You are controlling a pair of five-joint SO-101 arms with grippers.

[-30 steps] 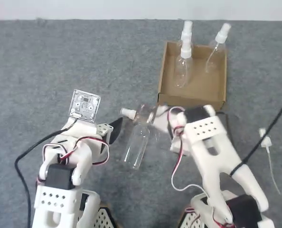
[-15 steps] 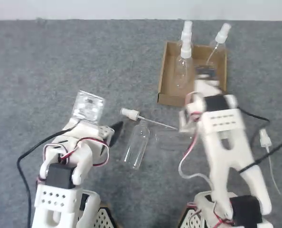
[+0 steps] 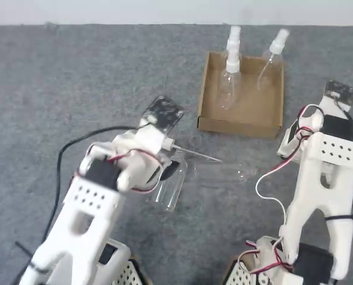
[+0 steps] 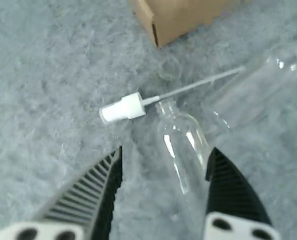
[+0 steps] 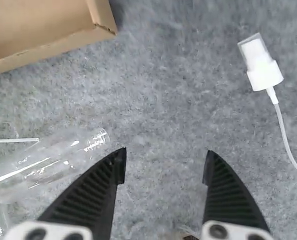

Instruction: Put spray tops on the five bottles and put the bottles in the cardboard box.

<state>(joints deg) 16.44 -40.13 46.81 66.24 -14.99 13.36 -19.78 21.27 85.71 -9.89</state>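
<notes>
A white spray top (image 4: pixel 122 107) lies on the grey carpet, its thin tube (image 4: pixel 198 85) running toward a clear bottle (image 4: pixel 258 90) lying on its side. A second open bottle (image 4: pixel 186 145) lies between the fingers of my open left gripper (image 4: pixel 163 155), which hovers just above it. In the high view the left arm (image 3: pixel 105 184) stretches over this bottle (image 3: pixel 172 187) and spray top (image 3: pixel 163 144). My right gripper (image 5: pixel 165 155) is open over bare carpet, between the lying bottle (image 5: pixel 48 160) and another spray top (image 5: pixel 261 65). Three capped bottles (image 3: pixel 230 80) lie in the cardboard box (image 3: pixel 239 126).
The box's front corner (image 5: pixel 101 22) is close ahead of the right gripper. The right arm (image 3: pixel 322 154) stands at the table's right side, beside the box. Open carpet (image 3: pixel 75 77) spreads to the far left. A pale wall borders the far edge.
The right gripper swung right, away from the bottle lying on the carpet. The left arm came forward over the spray top and the other bottle.
</notes>
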